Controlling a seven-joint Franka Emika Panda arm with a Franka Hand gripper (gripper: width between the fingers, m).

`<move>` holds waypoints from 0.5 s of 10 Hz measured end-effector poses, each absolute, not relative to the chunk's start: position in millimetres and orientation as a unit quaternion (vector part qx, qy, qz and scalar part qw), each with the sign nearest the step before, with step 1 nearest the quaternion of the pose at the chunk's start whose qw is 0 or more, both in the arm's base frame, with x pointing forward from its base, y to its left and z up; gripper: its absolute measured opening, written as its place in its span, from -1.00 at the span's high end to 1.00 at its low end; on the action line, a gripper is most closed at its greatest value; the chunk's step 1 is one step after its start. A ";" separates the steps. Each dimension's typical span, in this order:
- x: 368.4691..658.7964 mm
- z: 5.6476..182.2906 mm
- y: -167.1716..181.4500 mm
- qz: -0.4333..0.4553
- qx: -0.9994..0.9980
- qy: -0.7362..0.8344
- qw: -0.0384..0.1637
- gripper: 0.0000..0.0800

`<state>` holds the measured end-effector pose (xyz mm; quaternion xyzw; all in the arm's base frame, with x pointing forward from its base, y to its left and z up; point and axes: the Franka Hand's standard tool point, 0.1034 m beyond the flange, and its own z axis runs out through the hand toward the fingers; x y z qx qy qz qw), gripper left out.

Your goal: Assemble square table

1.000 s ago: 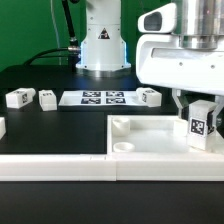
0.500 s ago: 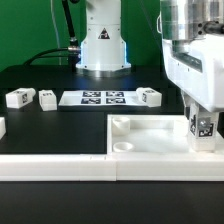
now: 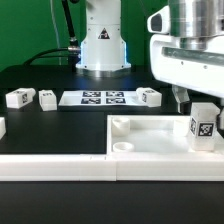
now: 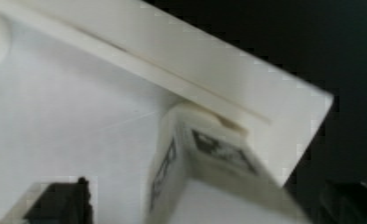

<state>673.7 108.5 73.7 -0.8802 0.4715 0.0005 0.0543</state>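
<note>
The white square tabletop [image 3: 150, 142] lies at the front right with its raised rim up. A white tag-marked leg [image 3: 203, 125] stands upright in its corner at the exterior view's right. My gripper [image 3: 197, 102] hangs just above the leg's top, its fingers spread to either side. In the wrist view the leg [image 4: 212, 165] stands in the tabletop's corner [image 4: 91, 110] between my dark fingers [image 4: 55, 200], with a gap on each side. My gripper [image 4: 198, 208] is open. Three loose legs [image 3: 20, 97] [image 3: 47, 97] [image 3: 150, 96] lie behind.
The marker board [image 3: 98, 98] lies at the back middle, in front of the robot base [image 3: 103, 45]. A long white rail [image 3: 55, 166] runs along the front edge. Two round sockets [image 3: 120, 126] show in the tabletop's left corners.
My gripper opened and let go of the leg in the tabletop's corner. The leg stays standing there.
</note>
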 end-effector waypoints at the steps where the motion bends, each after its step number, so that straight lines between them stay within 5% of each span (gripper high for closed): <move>1: 672.5 72.8 107.8 0.000 -0.891 0.451 0.054 -0.62; 5: 674.6 70.2 112.5 -0.030 -0.958 0.282 0.041 -0.62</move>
